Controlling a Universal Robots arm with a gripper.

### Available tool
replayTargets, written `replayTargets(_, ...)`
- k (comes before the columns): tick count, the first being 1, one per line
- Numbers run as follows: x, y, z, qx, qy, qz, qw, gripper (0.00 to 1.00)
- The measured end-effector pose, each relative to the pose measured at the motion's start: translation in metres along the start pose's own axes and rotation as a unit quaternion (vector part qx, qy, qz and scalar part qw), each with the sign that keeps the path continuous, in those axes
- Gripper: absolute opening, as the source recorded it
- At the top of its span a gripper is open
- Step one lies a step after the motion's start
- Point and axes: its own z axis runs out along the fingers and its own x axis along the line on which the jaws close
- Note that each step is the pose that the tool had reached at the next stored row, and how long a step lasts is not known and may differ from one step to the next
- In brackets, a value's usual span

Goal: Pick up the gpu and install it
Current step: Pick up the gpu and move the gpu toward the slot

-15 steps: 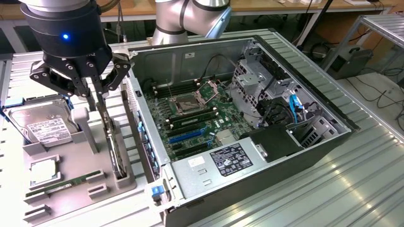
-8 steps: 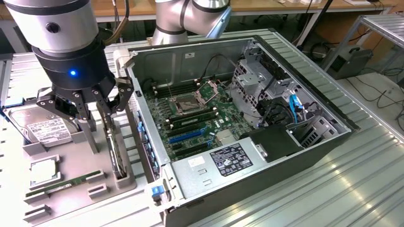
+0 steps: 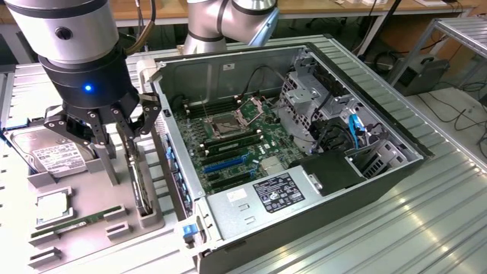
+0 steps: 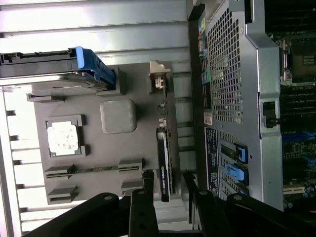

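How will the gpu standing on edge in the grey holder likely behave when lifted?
Probably stiff: the gpu looks like a flat, black-faced board. Likely to tip if nudged, since it stands on its thin edge in the grey holder. Probably light for its size, being so thin between the open fingers.

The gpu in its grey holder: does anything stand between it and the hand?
Nothing visible does. The gpu stands on edge in the grey holder beside the computer case. The open hand is right over it and straddles the card. No cable or other part lies between them.
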Motion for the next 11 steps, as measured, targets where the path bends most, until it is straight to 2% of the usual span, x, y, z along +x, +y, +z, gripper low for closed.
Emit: replayTargets(11, 0.0, 0.0, 0.0, 0.0, 0.0, 0.0, 1.0, 0.38)
